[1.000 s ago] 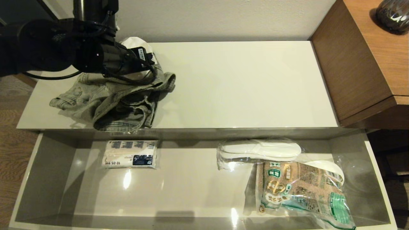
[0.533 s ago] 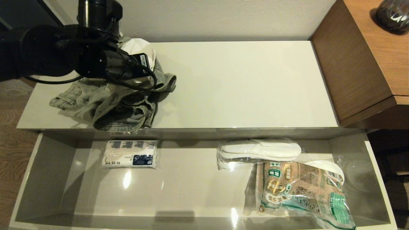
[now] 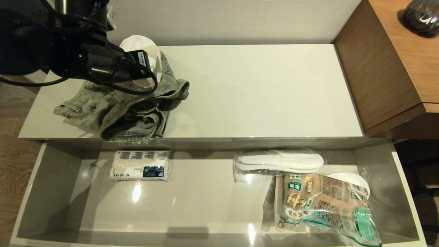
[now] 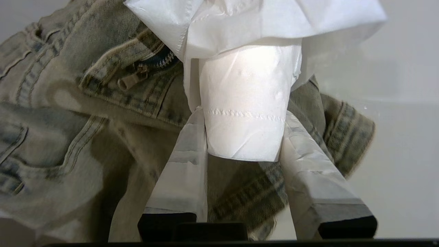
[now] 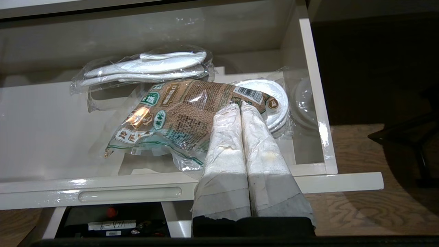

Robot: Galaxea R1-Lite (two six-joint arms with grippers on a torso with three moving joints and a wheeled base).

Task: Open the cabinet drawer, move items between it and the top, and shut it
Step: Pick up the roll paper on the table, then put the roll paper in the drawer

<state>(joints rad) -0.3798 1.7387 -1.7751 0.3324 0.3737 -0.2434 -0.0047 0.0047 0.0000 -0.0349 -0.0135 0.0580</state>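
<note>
Two padded fingers of our left pincer (image 4: 245, 137) clamped the paper roll (image 4: 245, 103) above the jeans (image 3: 120, 106), far left; next we judged lowering it into the open drawer (image 3: 205, 202). Right pincer (image 5: 241, 107) was together.

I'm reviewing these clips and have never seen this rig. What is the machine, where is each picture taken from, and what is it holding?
It is a two-armed robot. One picture looks down from its head; the other two come from cameras behind each hand. The left hand is shut on the white paper roll, above the denim garment lying on the cabinet top. The drawer below is open and holds a small printed pack, bagged slippers and a green-and-brown packet. The right hand hangs shut and empty in front of the drawer.
</note>
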